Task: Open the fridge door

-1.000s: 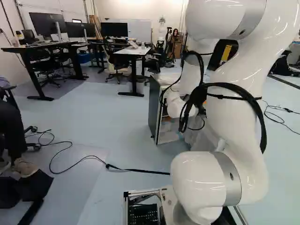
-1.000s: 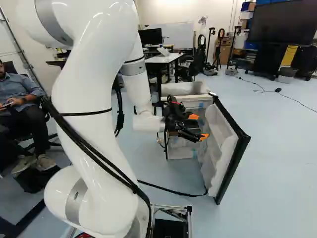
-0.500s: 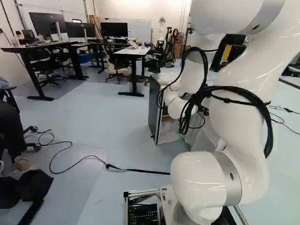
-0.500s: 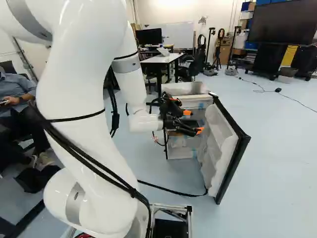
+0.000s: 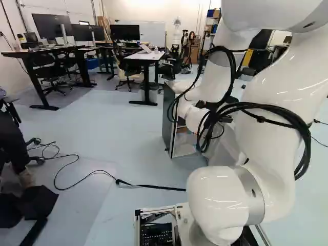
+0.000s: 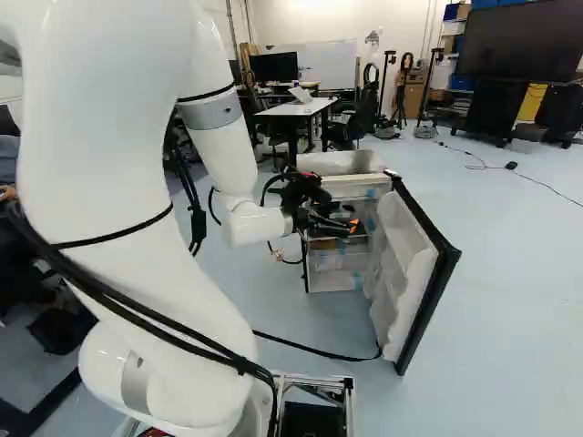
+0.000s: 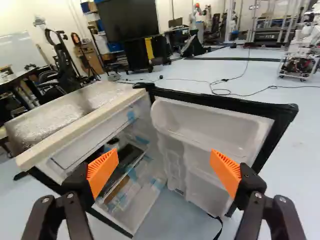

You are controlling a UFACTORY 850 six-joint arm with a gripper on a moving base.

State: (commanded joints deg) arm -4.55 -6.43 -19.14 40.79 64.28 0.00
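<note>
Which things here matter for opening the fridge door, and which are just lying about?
For the job:
- fridge door, already swung wide open
- fridge body
- claw, open, gripping nothing

Just about:
- white-topped desk
- big screen
- small black box on the floor
- another robot

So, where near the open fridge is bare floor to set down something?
Bare pale blue floor lies right of the black-edged white fridge door in the right base view. In the left base view, another patch lies between the fridge's dark grey side and the black cable. Crowded: the fridge's opening, where the black gripper hangs.
</note>
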